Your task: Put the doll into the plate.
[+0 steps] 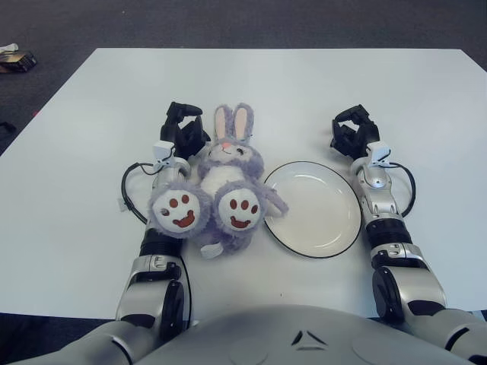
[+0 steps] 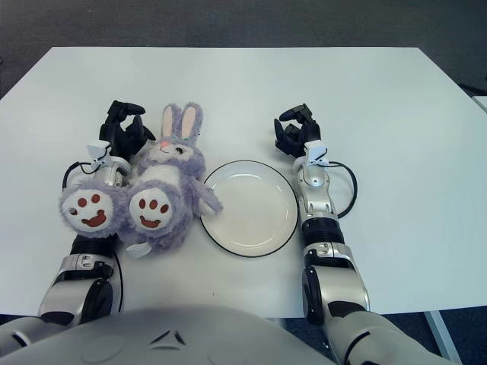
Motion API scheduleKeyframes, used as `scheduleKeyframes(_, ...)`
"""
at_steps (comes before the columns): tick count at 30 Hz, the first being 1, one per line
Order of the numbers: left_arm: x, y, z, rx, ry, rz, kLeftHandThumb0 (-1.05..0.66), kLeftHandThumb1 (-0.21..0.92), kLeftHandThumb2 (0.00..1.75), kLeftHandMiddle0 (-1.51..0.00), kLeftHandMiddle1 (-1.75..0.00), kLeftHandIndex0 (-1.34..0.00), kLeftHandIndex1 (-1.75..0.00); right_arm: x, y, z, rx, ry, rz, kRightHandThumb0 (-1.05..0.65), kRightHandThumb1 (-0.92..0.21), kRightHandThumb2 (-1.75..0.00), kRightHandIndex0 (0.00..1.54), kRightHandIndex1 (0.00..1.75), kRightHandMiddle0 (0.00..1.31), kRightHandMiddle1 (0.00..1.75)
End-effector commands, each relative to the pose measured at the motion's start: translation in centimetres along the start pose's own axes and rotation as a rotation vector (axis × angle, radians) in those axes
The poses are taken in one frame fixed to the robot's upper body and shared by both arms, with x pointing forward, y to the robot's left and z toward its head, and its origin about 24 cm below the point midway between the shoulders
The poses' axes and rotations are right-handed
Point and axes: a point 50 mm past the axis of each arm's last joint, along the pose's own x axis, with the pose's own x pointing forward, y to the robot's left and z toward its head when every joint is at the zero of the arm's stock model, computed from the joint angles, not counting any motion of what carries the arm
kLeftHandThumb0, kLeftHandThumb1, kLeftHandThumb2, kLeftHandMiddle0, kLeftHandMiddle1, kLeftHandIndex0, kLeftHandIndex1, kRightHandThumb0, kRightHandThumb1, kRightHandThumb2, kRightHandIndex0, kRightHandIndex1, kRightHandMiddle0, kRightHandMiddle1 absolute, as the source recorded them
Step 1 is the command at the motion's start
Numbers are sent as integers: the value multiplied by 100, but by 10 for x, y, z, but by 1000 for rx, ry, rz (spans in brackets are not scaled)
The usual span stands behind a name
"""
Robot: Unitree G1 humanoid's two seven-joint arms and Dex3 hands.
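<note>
Doll (image 1: 222, 186): plush rabbit on its back, ears away from the robot, feet toward it, partly over the left forearm, just left of the plate (image 1: 323, 228).
Left robot hand (image 1: 185, 131): nearer, beside the doll's head, fingers curled, holding nothing.
Right robot hand (image 1: 354, 133): beyond the plate's right edge, curled, empty.
Desk (image 1: 304, 84): white, open; dark floor around.

- a white worktop (image 1: 304, 91) fills most of the view
- dark grey carpeted floor (image 1: 228, 23) surrounds it
- a small dark object (image 1: 17, 61) lies on the floor, far left
</note>
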Motion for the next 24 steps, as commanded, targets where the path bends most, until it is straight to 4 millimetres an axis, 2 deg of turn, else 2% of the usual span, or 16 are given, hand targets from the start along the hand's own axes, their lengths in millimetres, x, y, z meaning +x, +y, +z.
scheduleKeyframes(1,-16,7,-22,-1,90,26,-36,82,65,-79,-175,-27,-175,-14,-1,-24,1,113,-6,-38,-74,-69,86,175,38,167)
scheduleKeyframes(24,-16,7,-21,0,91,24,-36,82,65,-80,-175,-27,-175,-14,-2,-25,2,113,-5,-38,-74,-69,87,175,38,167)
